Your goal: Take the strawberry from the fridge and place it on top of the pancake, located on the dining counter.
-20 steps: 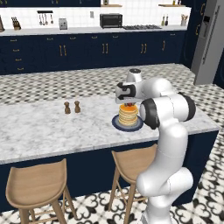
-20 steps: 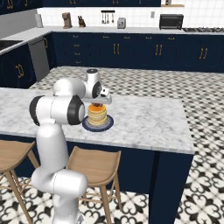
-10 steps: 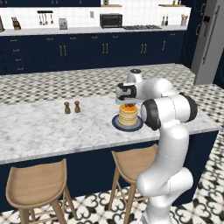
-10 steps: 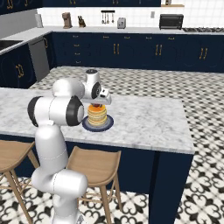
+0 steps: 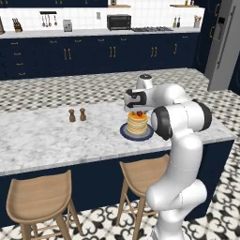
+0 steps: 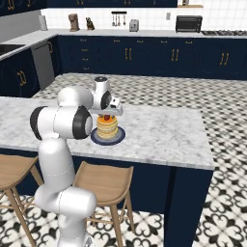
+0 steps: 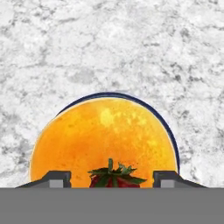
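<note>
Red strawberry (image 7: pixel 112 177) resting atop pancake (image 7: pixel 103 140) on marble surface (image 7: pixel 109 43); my jaws parted either side of it.

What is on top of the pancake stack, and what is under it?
The strawberry sits on the pancake, between the open gripper's fingertips. Under the stack, only the dark plate's rim shows on the dining counter; the plate's middle is covered.
</note>
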### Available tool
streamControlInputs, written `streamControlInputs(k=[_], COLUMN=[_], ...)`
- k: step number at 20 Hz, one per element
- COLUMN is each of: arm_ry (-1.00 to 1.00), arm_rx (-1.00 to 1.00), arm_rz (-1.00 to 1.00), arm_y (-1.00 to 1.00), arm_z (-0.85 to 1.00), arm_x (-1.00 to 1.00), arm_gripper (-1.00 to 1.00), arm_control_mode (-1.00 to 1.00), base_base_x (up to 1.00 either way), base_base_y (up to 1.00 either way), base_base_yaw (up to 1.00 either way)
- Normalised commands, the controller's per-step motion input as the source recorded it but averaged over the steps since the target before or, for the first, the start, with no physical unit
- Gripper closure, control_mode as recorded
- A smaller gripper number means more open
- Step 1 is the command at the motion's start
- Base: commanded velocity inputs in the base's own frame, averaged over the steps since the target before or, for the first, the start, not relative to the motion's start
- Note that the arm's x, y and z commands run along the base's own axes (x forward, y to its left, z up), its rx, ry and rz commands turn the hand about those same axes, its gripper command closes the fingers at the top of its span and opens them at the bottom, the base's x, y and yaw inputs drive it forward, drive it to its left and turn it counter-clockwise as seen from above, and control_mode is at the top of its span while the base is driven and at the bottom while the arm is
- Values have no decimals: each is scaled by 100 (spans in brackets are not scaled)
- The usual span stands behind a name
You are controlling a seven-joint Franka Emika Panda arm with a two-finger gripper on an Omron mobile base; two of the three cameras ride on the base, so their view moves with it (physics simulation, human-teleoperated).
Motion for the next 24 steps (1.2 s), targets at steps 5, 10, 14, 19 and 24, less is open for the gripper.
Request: streamControlInputs(k=[5,10,14,19,24], arm_ry=[0,0,-4,-5,0], arm_rx=[0,0,2,8,1], arm_rz=[0,0,0,-1,0], arm_y=[0,0,0,3,23], arm_z=[5,34,73,44,41], arm_x=[0,-16,-90,-100,-100], arm_gripper=[-100,-100,-100,-100,-100], arm_control_mode=[-100,-100,-100,-100,-100], base_base_x=[0,0,0,0,0], base_base_y=[0,0,0,0,0], base_base_yaw=[0,0,0,0,0])
